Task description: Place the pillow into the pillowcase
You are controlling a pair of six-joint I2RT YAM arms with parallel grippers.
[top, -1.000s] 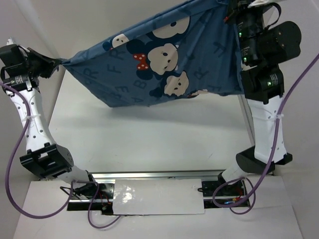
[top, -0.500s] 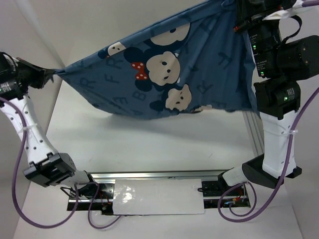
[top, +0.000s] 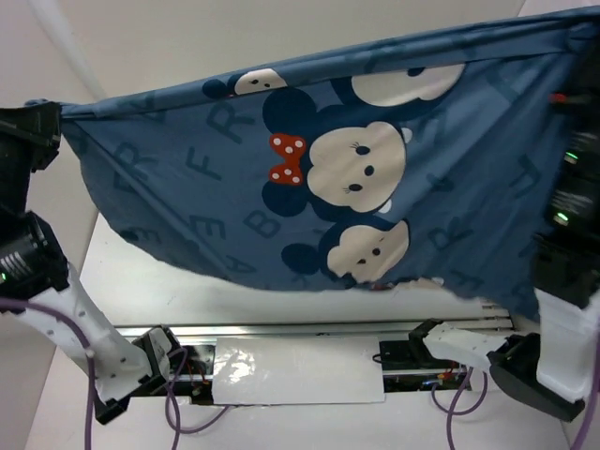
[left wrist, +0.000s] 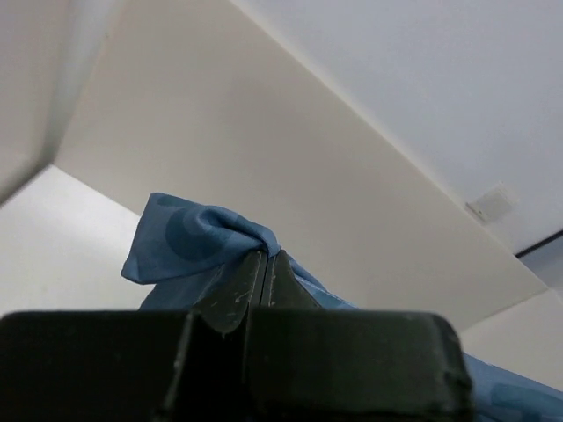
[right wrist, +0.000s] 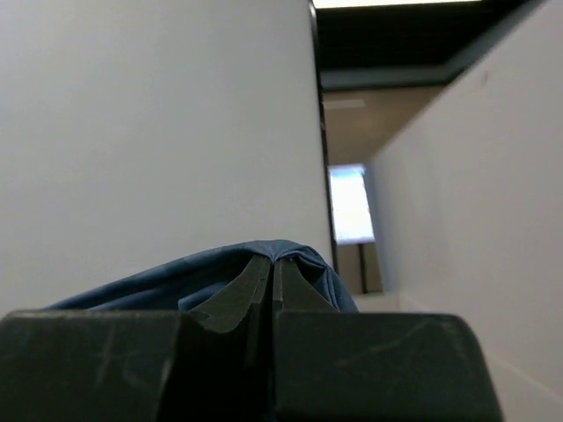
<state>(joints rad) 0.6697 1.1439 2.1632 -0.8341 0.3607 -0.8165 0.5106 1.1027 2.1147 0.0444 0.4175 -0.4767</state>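
top external: pillowcase (top: 187, 178) stretched long-axis left to right, left hand (left wrist: 264, 257) and right hand (right wrist: 271, 262) pinched closed on its corners.

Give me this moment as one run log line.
left tool shut on denim-blue printed fabric pillowcase corner | right tool shut on another corner | pillowcase stretched in air between tools

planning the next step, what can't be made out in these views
Pillow: in no view; in the top view the pillowcase covers most of the table.
Right tool: in the top view, fingers out of frame past the right edge.
Its opening: both wrist views show only a pinched corner.
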